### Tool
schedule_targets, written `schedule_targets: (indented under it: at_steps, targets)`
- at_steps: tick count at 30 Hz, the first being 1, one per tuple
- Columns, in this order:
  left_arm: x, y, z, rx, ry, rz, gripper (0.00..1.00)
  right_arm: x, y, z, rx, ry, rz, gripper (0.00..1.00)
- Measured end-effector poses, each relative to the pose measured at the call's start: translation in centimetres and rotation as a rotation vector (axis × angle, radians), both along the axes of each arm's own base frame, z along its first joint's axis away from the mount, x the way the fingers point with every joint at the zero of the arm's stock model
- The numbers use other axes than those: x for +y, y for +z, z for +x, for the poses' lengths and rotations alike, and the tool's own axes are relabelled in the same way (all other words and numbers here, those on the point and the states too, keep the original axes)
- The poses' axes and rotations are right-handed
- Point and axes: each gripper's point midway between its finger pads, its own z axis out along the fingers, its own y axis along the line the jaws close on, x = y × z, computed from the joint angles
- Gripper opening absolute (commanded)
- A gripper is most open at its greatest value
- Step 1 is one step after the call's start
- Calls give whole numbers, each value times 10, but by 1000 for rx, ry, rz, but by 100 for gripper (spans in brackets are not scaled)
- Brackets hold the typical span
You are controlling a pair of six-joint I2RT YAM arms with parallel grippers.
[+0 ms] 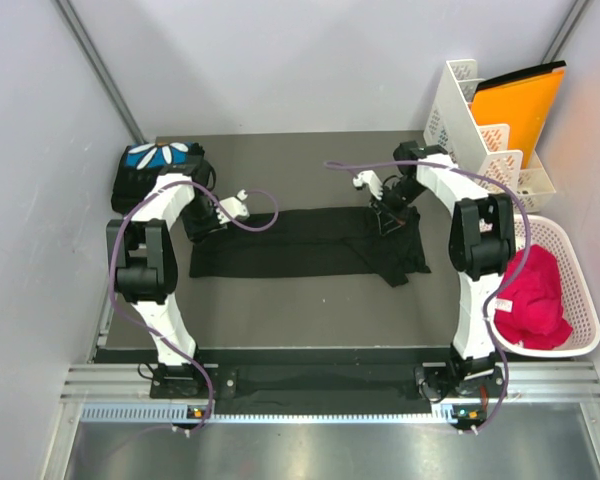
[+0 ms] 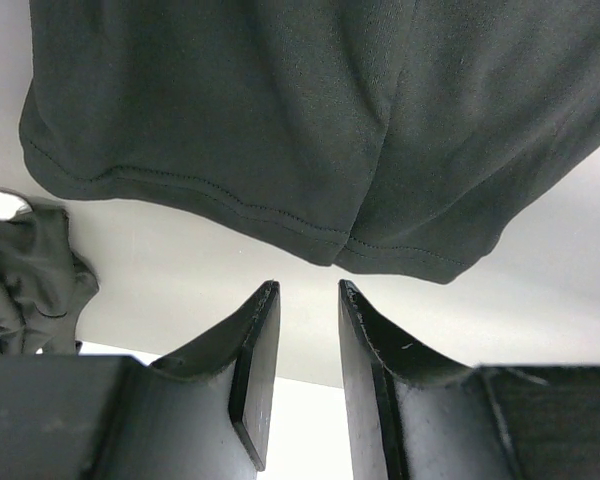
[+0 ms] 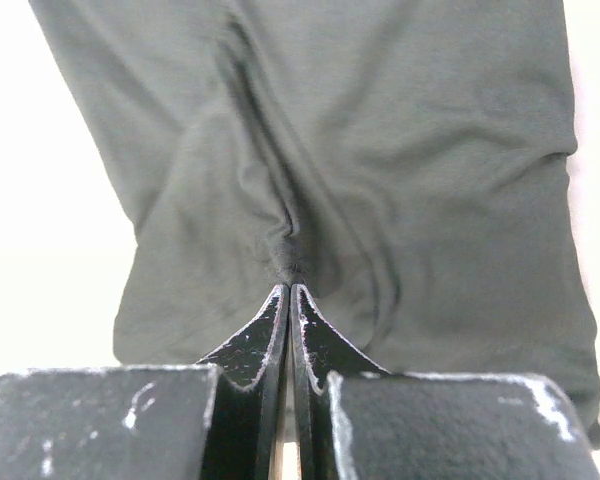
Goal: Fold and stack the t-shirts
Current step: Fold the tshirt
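Table: dark grey top.
Middle: spread t-shirt, black, lying flat as a long strip across the top.
Far left corner: folded t-shirt, blue-and-white petal print facing up.

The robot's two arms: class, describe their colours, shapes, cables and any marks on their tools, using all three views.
Both the left arm and the right arm have white links with black joint housings. A purple cable loops along each. The left tool and the right tool have black, tapering, wedge-like fingers; the right's carry white scuffs.
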Motion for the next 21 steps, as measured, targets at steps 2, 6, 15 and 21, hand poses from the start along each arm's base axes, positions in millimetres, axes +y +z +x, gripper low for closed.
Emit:
schedule_targets:
  at_steps: [2, 6, 15, 21]
  targets:
    - [0, 0, 0, 0, -1, 0, 35, 3, 10, -5, -3, 11, 12, 0]
    - [0, 0, 0, 0, -1, 0, 35, 9, 31, -14, -26, 37, 39, 0]
    - [-2, 0, 1, 1, -12, 1, 36, 29, 29, -57, 39, 131, 42, 0]
    - [-5, -3, 11, -2, -23, 0, 36, 54, 25, -83, 77, 224, 33, 0]
